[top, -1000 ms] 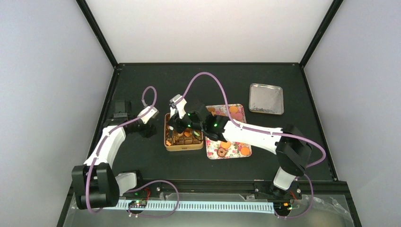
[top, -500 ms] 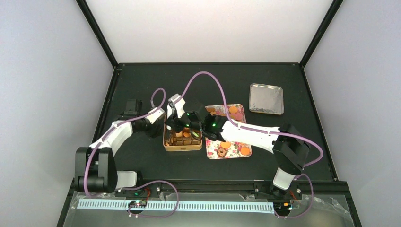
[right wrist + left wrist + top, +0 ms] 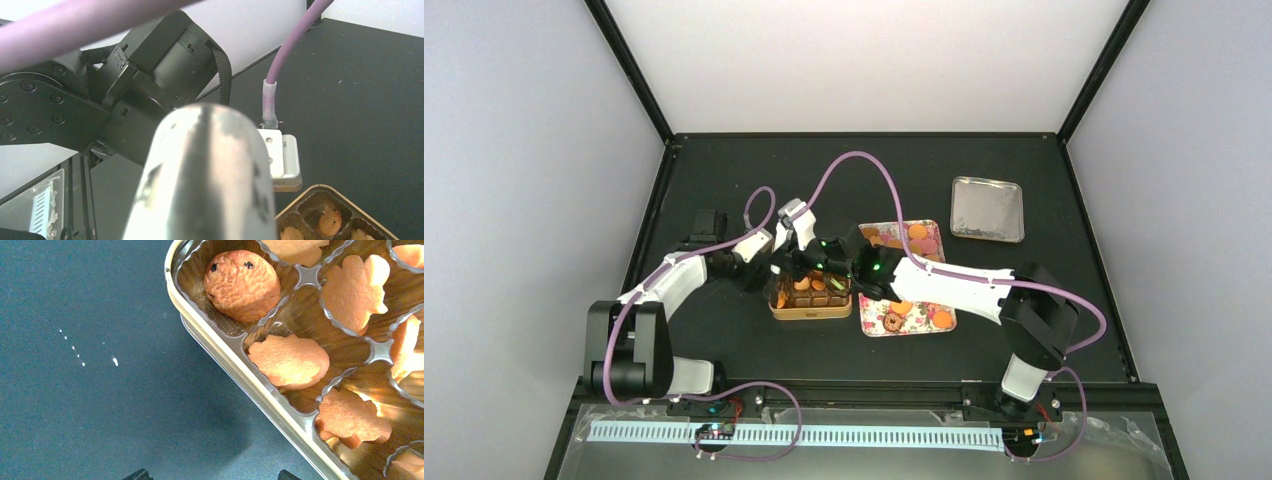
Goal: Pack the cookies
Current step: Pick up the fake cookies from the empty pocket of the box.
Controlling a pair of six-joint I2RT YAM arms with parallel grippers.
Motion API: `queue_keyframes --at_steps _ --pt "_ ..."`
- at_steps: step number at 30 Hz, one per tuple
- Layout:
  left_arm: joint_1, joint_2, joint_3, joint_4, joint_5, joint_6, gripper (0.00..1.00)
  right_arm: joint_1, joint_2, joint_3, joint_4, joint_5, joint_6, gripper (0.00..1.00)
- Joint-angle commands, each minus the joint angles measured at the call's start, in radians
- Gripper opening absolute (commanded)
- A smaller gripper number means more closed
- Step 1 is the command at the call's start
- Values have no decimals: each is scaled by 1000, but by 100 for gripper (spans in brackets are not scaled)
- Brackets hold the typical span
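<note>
Seemingly placed to steady it, the left claw [image 3: 210, 473] hangs wide open and empty over the counter [image 3: 75, 415], just beside the rim of the square tin [image 3: 220, 352]. Several cookies [image 3: 242, 285] sit in its cups, and more wait on the floral tray [image 3: 894, 322]. The right claw [image 3: 810, 268] hovers above the tin; its grip cannot be told behind a blurred silvery object [image 3: 205, 180].

Tin [image 3: 232, 367] cropped rt; blurred silver obj [image 3: 205, 175] fills foreground.
</note>
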Motion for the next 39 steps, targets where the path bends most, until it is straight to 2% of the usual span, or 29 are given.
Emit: queue_keyframes --at_steps 1,8,23,33,39 --pt "-5 -3 36 -13 6 -13 67 4 -18 -13 28 27 2 27" --pt "-6 -19 38 -28 14 -4 67 7 -17 -3 -16 79 -14 27" --pt "-4 -20 56 -57 30 -4 68 26 -6 30 0 89 -39 12" --pt "1 5 73 -105 13 18 69 55 -45 -23 61 83 -124 8" --pt "36 9 105 -166 50 38 70 68 -68 -67 93 70 -242 7"
